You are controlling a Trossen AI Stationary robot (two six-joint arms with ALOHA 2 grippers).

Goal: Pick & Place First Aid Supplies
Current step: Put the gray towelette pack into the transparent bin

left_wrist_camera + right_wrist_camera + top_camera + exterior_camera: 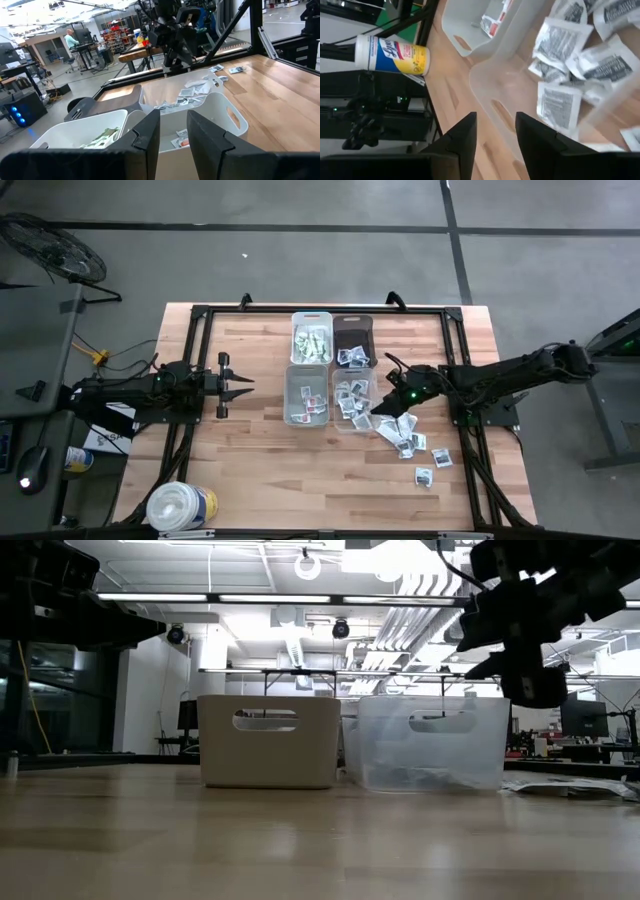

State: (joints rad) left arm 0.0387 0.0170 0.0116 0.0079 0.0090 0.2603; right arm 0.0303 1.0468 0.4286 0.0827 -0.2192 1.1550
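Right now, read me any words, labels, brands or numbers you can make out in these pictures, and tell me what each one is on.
None can be read.
Big round tub: yellow-blue label carries script lettering, too blurred to spell out.
Paper packets in the clear bin: dark print in blocks, too small to read.
Packets on the table: print too small to read.
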